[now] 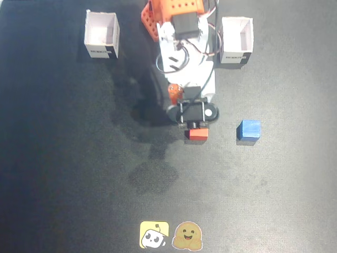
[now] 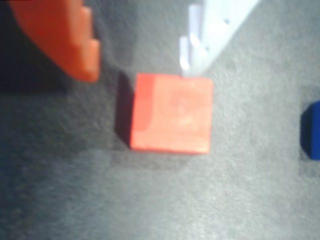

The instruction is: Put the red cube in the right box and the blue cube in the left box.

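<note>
The red cube (image 2: 172,113) sits on the table beneath the spread hand (image 2: 140,70), untouched.

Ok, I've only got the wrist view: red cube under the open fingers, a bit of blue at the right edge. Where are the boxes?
Observer: In the fixed view, the pinkish box sits top left, left of the arm.
Operator: And the other one?
Observer: The white-grey box sits top right, on the arm's other side.
Operator: Anything in them?
Observer: Both look empty. The red cube and the blue cube are outside them, nearer the bottom of that view.
</note>
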`<state>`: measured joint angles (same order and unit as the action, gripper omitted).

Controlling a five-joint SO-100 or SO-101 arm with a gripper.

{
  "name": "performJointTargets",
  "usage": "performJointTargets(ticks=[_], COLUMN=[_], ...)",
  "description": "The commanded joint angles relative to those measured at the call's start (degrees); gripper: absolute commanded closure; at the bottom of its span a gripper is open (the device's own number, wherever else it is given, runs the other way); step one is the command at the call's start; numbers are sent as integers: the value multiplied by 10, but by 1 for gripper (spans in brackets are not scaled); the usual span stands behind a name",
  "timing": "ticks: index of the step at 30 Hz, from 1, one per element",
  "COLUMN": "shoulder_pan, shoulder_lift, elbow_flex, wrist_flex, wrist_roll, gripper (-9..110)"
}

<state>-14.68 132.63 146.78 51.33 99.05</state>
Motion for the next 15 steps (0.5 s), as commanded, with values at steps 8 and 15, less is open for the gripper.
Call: performJointTargets(ticks=[8, 15], shoulder_pan=[-27, -38], shoulder_lift=[-58, -87], elbow_flex=[-31, -32], wrist_flex=[-69, -89], wrist_roll=[28, 33], gripper=[82, 77])
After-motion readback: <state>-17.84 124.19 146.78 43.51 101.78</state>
